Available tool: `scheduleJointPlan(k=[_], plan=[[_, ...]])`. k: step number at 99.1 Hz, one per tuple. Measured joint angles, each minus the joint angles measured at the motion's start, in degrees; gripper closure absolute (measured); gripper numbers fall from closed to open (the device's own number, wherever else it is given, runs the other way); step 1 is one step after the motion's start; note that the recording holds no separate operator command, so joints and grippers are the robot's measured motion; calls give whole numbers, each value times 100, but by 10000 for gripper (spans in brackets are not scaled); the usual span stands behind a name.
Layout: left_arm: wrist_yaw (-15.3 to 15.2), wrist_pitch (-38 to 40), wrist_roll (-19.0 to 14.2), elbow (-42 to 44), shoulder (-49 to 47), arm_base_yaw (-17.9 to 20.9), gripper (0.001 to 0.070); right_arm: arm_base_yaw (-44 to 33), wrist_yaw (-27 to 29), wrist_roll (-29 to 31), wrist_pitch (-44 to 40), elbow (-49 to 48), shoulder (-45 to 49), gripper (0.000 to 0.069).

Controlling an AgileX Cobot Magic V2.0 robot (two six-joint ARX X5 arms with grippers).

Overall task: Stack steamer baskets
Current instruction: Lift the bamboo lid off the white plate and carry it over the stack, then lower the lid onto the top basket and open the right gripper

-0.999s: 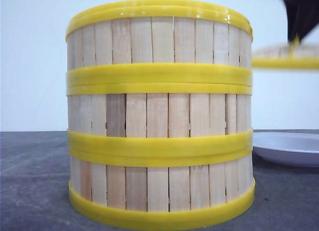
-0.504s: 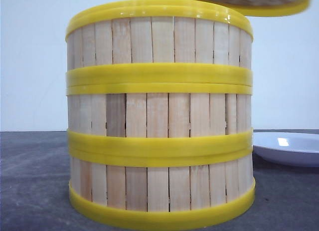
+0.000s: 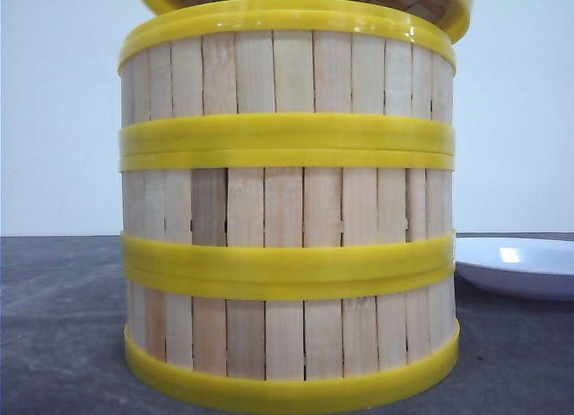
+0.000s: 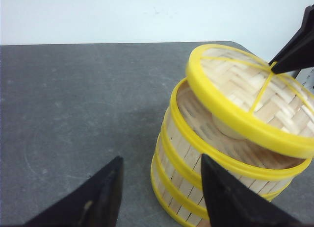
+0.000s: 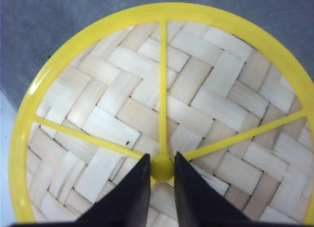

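Three steamer baskets [image 3: 287, 209] stand stacked in one column on the grey table, also seen in the left wrist view [image 4: 191, 173]. The woven domed lid [image 4: 245, 89] hangs tilted just above the top basket, shifted a little to the right, its rim [image 3: 457, 16] showing at the top of the front view. My right gripper [image 5: 162, 159] is shut on the lid's yellow knob [image 5: 162, 169]. Both of its fingers [image 4: 297, 45] show over the lid. My left gripper [image 4: 162, 158] is open, low beside the stack and holding nothing. A pale rounded thing [image 4: 228, 129] lies inside the top basket.
A white plate [image 3: 520, 267] sits on the table to the right of the stack. The grey tabletop [image 4: 73, 104] stretches out to the left of the stack, with a white wall behind it.
The lid has come in from the upper right and now hangs over the top of the stack, lower and further left than before. The stack and plate have not moved.
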Motion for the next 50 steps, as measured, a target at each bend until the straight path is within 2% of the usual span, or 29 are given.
scheduleJointPlan(k=[50], plan=[[31,0,0,0,0,0,413,284,131,-2,-42,0,332,637]])
